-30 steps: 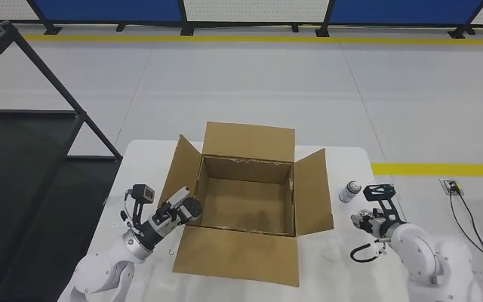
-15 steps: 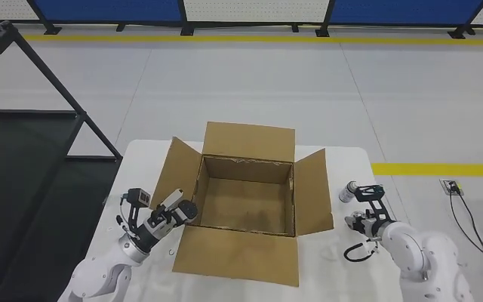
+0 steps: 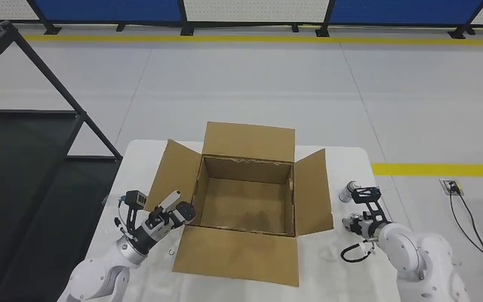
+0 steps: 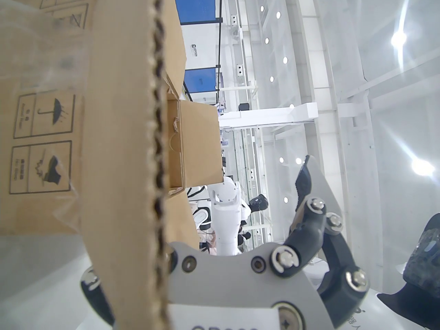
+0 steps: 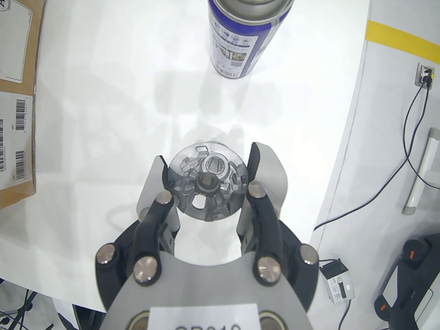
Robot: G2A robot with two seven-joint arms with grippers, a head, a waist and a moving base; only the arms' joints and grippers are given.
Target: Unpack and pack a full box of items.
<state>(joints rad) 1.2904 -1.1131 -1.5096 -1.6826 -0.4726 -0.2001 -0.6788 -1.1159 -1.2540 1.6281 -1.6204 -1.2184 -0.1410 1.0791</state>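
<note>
Right end effector (image 5: 209, 159) pinches a metal hub (image 5: 206, 190) by the spray can (image 5: 247, 18); left end effector (image 3: 178, 212), spread, straddles the box flap (image 3: 167, 170).

Brown cardboard box (image 3: 249, 141), printed with black handling symbols and carrying white labels with black barcodes. White tabletop (image 3: 349, 162). Spray can (image 5: 249, 25) in blue and white with a silver top. Dull grey metal part (image 5: 208, 187). Right gripper (image 5: 209, 168) silver with black jaws. Pale grey floor (image 3: 264, 83) with a yellow stripe (image 3: 426, 169).
</note>
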